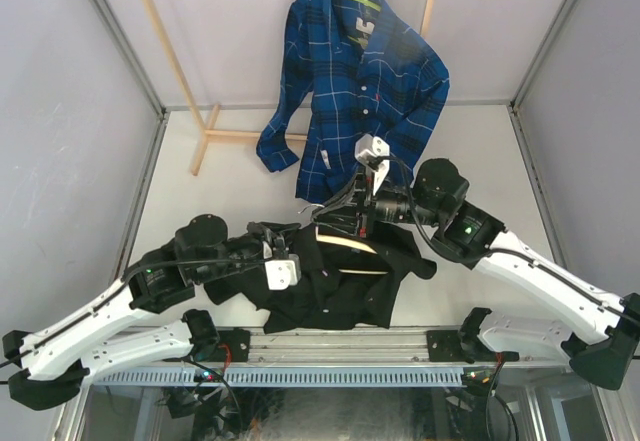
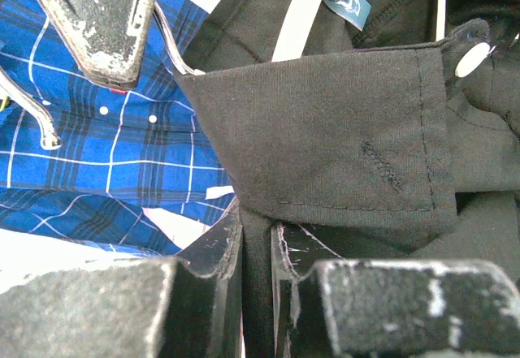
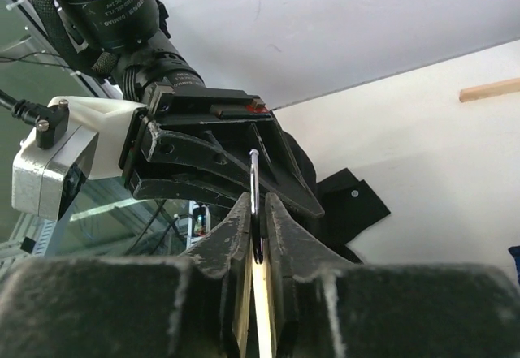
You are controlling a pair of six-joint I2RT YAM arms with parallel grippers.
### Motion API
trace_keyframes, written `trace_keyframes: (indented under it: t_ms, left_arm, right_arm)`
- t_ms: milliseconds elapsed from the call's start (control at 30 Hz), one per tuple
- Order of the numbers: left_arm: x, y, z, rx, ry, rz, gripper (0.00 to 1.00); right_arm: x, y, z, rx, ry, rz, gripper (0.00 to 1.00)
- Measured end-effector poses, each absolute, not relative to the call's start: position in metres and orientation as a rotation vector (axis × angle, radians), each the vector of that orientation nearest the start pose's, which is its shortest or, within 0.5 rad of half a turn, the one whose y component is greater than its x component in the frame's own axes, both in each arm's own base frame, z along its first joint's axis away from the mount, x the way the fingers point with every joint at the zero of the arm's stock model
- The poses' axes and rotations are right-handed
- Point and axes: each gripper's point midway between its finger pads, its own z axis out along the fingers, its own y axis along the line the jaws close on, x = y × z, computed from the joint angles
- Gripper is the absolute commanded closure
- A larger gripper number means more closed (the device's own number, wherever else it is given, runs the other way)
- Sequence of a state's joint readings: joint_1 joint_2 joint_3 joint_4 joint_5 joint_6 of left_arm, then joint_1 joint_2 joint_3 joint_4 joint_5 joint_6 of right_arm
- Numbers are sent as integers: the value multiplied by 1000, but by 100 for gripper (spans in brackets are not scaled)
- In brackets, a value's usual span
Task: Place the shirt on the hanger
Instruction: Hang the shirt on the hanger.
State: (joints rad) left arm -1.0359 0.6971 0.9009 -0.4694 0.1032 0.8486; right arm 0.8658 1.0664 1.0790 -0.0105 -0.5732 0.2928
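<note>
Honestly, dicey spot. Left claw [image 2: 258, 243] pinching narrow on fold of shirt [image 1: 345, 291] near collar. Right claw [image 3: 257, 212] clamping narrow on thin hook [image 3: 255, 183] of hanger [image 1: 345, 246]. Shirt lying bunched at lower centre on bench [image 1: 480, 161], hanger held up among its folds. Risks I'm seeing: hook swivelling in pinch, hanger arm snagging collar, fabric slipping out.

Left arm [image 1: 100, 319] and right arm [image 1: 545, 269] reach inward from the near edge. Left hand [image 2: 258, 244] pinches the shirt [image 2: 341, 147]; right hand [image 3: 258, 228] nips the hanger [image 1: 345, 244] by its hook.
</note>
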Motion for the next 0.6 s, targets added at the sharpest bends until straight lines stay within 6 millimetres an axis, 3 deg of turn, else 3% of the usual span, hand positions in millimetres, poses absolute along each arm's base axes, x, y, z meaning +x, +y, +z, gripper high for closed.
trace_keyframes:
  t_ms: [67,200,267,333,433,600]
  left_arm:
    - [155,-235,299,1527,1025,-226,89]
    - [156,-237,302,1498,1032,-238,61]
    - [158,-236,307,1464,1029,-237,54]
    - [158,-234,313,1417,1028,-245,40]
    - [158,-229,319,1346,1026,-258,33]
    - [154,-218,322,1246,1042,-294,31]
  right_arm:
    - [147,337,369,-952,1450,1334,100]
    - [148,336,371,-955,1438,1326,100]
    - [151,334,370,-950,1443,1315,100]
    - [154,330,369,-948,1448,1308,100]
    - [165,318,372,-923,1452,1280,100]
    - [178,290,382,-882,1430,1209,100]
